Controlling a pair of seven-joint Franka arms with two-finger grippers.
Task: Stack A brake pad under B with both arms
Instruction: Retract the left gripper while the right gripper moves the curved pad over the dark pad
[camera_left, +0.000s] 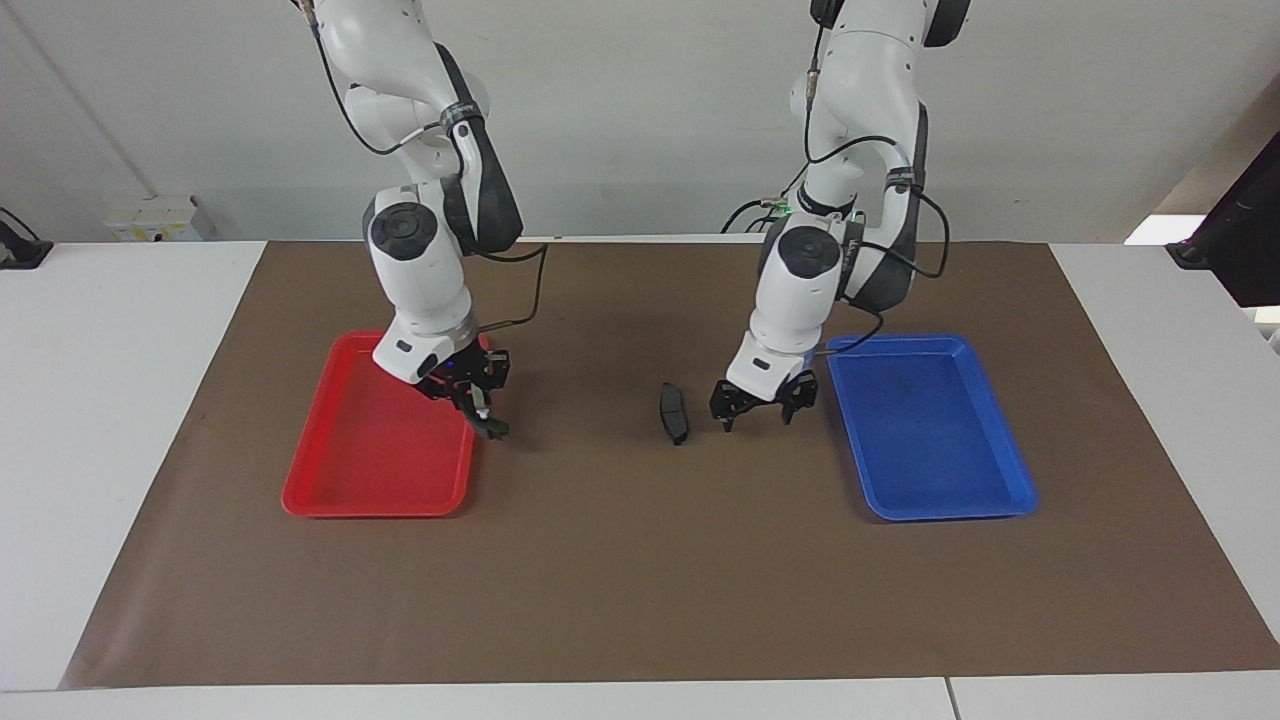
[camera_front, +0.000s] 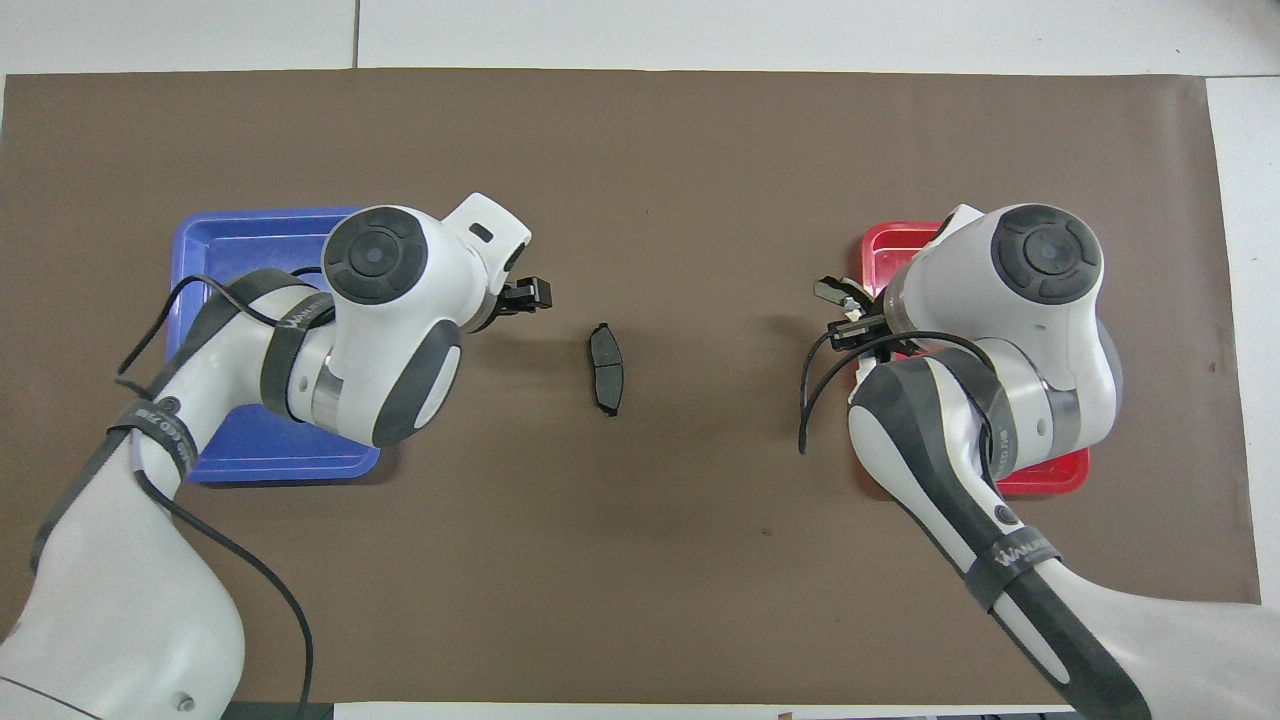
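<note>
Brown paper matting (camera_left: 620, 580) covers the white worktop (camera_left: 100, 400), and it lies bare along the edge closest to the facing camera.

At the middle of the mat rests the A brake pad (camera_left: 675, 412), a short, flat, dark-grey, slightly curved piece with a thin groove across it. It lies just beside the left gripper (camera_left: 763, 408), toward the right arm's end of the worktop. The left gripper hangs low, close to the mat with its fingers spread and nothing between them, beside the rim of the blue plastic tray (camera_left: 935, 500), which holds nothing visible.

The right gripper (camera_left: 483, 412) is over the mat at the edge of the red plastic tray (camera_left: 330, 490) and is clenched on a dark piece with a pale face, only a small part of which shows below the fingers. This is probably B (camera_left: 492, 427), though its full crescent shape cannot be made out.

By my reading, the first half is done: the A brake pad is set down in the middle and released. What remains is for the right arm to carry its piece across and lay it squarely on top of the short pad, then let go.
</note>
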